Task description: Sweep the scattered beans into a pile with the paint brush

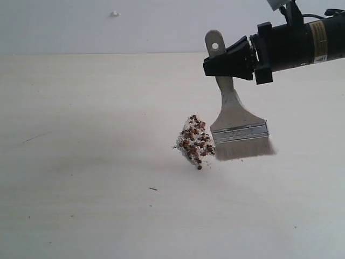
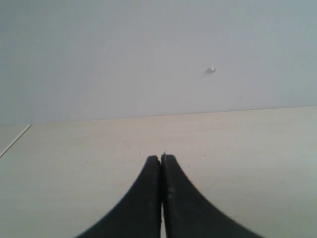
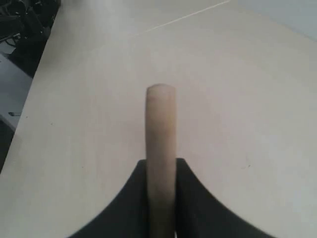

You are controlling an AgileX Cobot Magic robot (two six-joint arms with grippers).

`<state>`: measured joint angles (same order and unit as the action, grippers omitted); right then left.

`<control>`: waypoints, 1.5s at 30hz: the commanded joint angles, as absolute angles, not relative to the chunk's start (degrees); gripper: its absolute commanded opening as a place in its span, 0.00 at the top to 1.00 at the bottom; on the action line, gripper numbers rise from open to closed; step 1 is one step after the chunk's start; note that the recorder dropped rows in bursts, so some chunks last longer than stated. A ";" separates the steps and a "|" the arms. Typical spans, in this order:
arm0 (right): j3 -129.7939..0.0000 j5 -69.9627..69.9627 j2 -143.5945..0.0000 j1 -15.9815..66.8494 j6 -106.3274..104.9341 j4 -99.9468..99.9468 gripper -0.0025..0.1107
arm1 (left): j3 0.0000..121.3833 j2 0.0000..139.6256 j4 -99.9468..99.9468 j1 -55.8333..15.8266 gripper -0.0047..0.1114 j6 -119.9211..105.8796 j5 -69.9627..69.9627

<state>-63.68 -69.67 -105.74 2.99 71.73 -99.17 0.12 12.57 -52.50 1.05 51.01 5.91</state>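
Observation:
In the exterior view the beans lie gathered in one small pile (image 1: 195, 141) of reddish-brown beans and whitish grains in the middle of the table. The paint brush (image 1: 237, 124) stands upright just right of it, bristles down at the table, its near bristle corner close beside the pile. My right gripper (image 1: 229, 61) is shut on the pale wooden handle below its holed end. In the right wrist view the handle (image 3: 161, 139) runs between the right gripper (image 3: 161, 166). My left gripper (image 2: 161, 159) is shut on nothing and does not show in the exterior view.
A pale wooden table (image 1: 81, 162) with a few dark specks (image 1: 153, 189) in front of the pile. A grey wall (image 1: 81, 24) rises behind the table's far edge. In the right wrist view the table's edge (image 3: 29, 94) drops toward dark clutter.

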 commanded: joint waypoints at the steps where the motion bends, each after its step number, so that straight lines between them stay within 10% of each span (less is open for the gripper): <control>1: -62.92 -69.96 -105.42 7.80 71.29 -98.55 0.98 | 0.00 12.34 -52.33 1.16 0.96 50.96 5.67; 45: -68.91 -69.96 -109.94 8.31 62.24 -87.96 0.98 | 0.00 12.34 -52.33 1.16 0.96 50.96 5.67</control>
<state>-68.67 -69.43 -111.43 8.91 62.73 -90.26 0.12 12.57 -52.50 1.05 51.01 5.91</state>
